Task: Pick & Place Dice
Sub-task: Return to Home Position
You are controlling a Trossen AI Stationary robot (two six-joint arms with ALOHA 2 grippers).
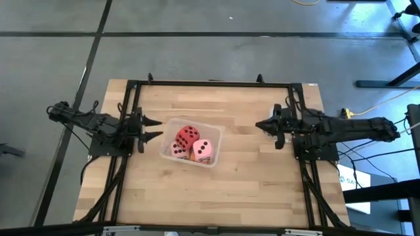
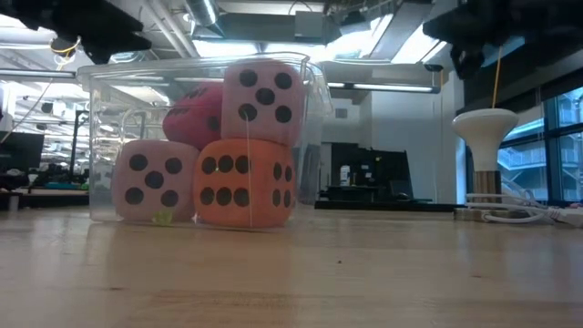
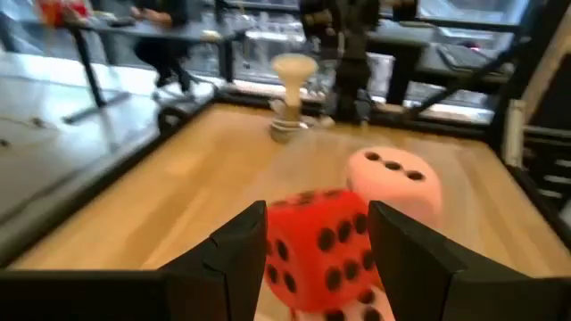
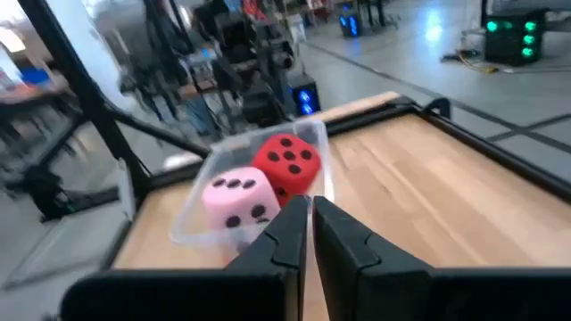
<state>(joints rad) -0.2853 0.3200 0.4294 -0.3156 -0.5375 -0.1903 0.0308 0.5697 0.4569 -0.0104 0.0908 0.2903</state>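
Observation:
A clear plastic tub (image 1: 214, 131) stands at the table's middle and holds all the dice. In the low view an orange die (image 2: 246, 182) and a pale pink die (image 2: 153, 180) rest on the tub's floor. A second pale pink die (image 2: 264, 91) and the red die (image 2: 196, 114) sit on top of them. My left gripper (image 1: 155, 128) hovers open just left of the tub, level with the red die (image 3: 321, 250). My right gripper (image 1: 258, 126) is shut and hangs right of the tub, apart from it, facing the red die (image 4: 290, 160) and a pink die (image 4: 236, 201).
A white mushroom-shaped stand (image 2: 485, 146) sits on the table by the right arm's base. A black frame rail (image 1: 210, 84) runs along the table's far edge and sides. Bare wood lies near the tub's front. A seated person (image 3: 165, 27) shows in the room beyond the table.

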